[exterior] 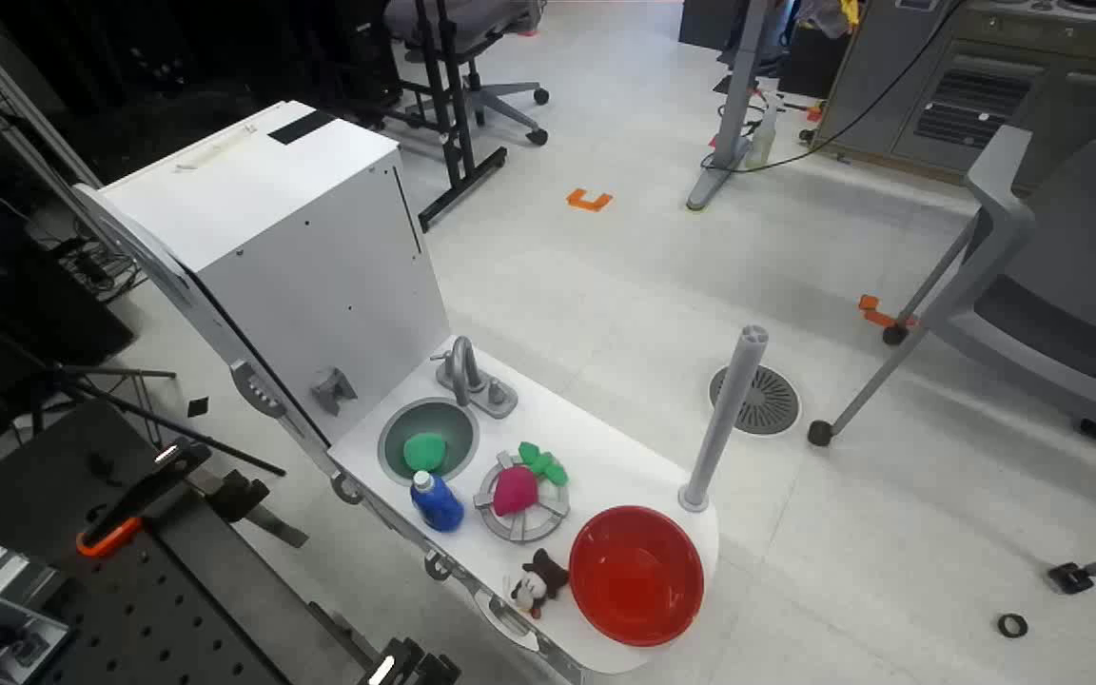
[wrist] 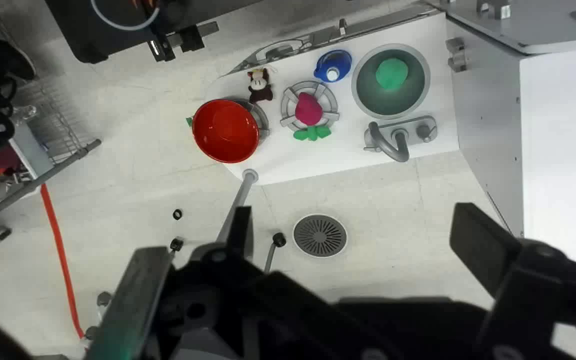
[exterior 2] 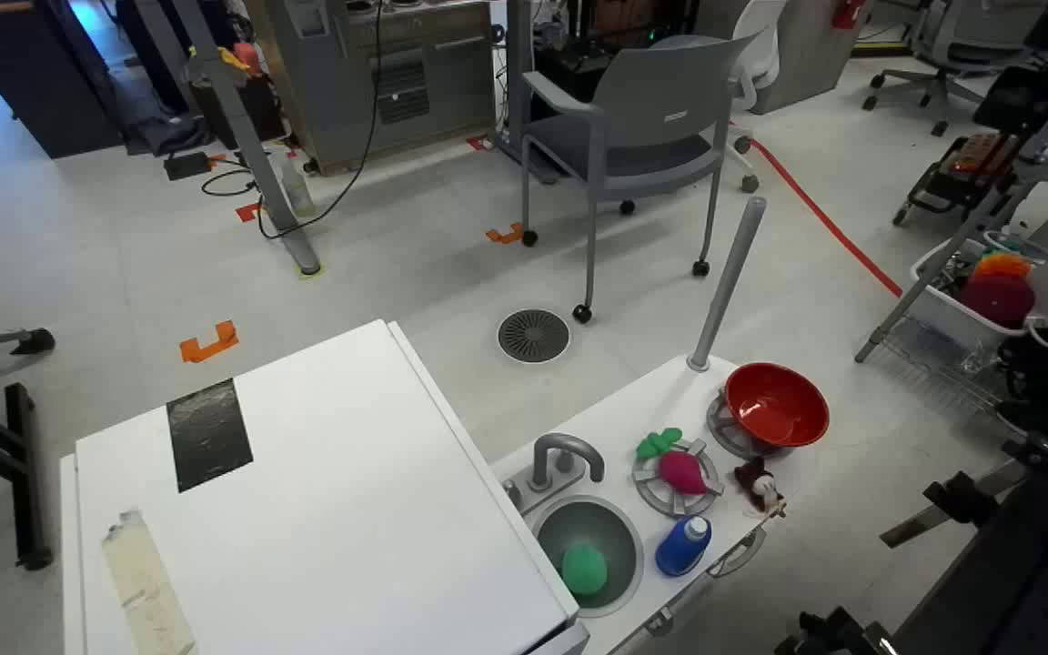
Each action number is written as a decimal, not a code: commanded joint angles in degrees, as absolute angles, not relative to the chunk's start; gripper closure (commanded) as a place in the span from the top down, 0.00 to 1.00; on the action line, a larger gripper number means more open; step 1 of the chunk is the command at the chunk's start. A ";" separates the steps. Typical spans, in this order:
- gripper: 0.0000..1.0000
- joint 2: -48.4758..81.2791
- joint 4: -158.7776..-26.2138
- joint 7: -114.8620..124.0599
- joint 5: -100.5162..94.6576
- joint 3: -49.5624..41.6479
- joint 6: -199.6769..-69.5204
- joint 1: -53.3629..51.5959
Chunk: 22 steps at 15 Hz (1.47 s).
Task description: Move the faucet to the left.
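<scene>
The faucet is silver-grey, with a bent spout on a flat base with knobs. It stands at the rear edge of the white toy counter, behind the round grey sink basin (wrist: 359,92). It shows in both exterior views (exterior: 461,364) (exterior 2: 540,462) and in the wrist view (wrist: 402,145). In the wrist view its spout tip points up, toward the basin. My gripper (wrist: 355,222) is open and empty; only floor and a drain show between its fingers. It appears apart from the faucet, which lies above the fingers in the picture. The gripper is out of both exterior views.
A red bowl (exterior: 636,576), a grey post (exterior: 724,419), a pink toy (exterior: 516,490) on a burner, a blue bottle (exterior: 437,501) and a plush toy (exterior: 538,580) stand on the counter. A green ball (exterior: 424,451) lies in the basin. A tall white cabinet (exterior 2: 324,528) adjoins the sink end.
</scene>
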State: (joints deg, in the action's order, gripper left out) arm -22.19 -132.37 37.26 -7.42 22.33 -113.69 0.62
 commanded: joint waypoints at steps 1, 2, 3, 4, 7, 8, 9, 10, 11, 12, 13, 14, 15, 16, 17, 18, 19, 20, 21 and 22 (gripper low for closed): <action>1.00 -21.84 -132.17 37.98 -8.32 20.36 -113.44 -1.62; 1.00 -21.13 -131.78 38.20 -8.50 20.36 -113.41 -1.59; 1.00 -20.68 -131.60 38.25 -8.92 20.22 -113.34 -1.67; 1.00 -19.80 -131.50 37.90 -9.33 19.82 -114.26 -1.64; 1.00 -15.67 -131.45 36.52 -8.62 17.90 -119.47 -1.48; 1.00 -12.98 -131.23 35.12 -6.49 16.44 -122.66 -1.65; 1.00 -10.49 -130.83 34.42 -5.91 15.60 -125.18 -1.53; 1.00 -6.43 -130.13 32.63 -4.69 14.32 -128.39 -1.43; 1.00 -2.73 -129.34 31.44 -3.62 13.23 -131.15 -1.37; 1.00 0.98 -128.30 30.90 -3.96 12.48 -132.32 -1.25; 1.00 4.64 -127.33 30.27 -4.37 11.51 -133.80 -1.39; 1.00 8.48 -126.43 29.98 -4.27 10.47 -135.65 -1.77; 1.00 12.14 -125.62 31.57 -6.12 9.39 -138.35 -2.23; 1.00 15.73 -125.29 32.84 -8.38 8.05 -142.43 -3.10; 1.00 19.45 -124.37 33.30 -10.11 6.50 -145.53 -4.21; 1.00 23.06 -124.03 33.06 -11.61 4.85 -149.59 -5.51; 1.00 26.88 -123.13 33.17 -12.54 3.01 -153.40 -7.06; 1.00 30.58 -122.21 33.67 -14.06 0.56 -156.23 -9.21; 1.00 34.56 -120.67 33.39 -14.70 -1.76 -158.19 -11.40; 1.00 38.45 -119.41 31.69 -16.24 -4.00 -161.58 -13.68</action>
State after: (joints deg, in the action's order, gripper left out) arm 28.15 -124.80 32.28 -12.65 2.14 -155.13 -7.44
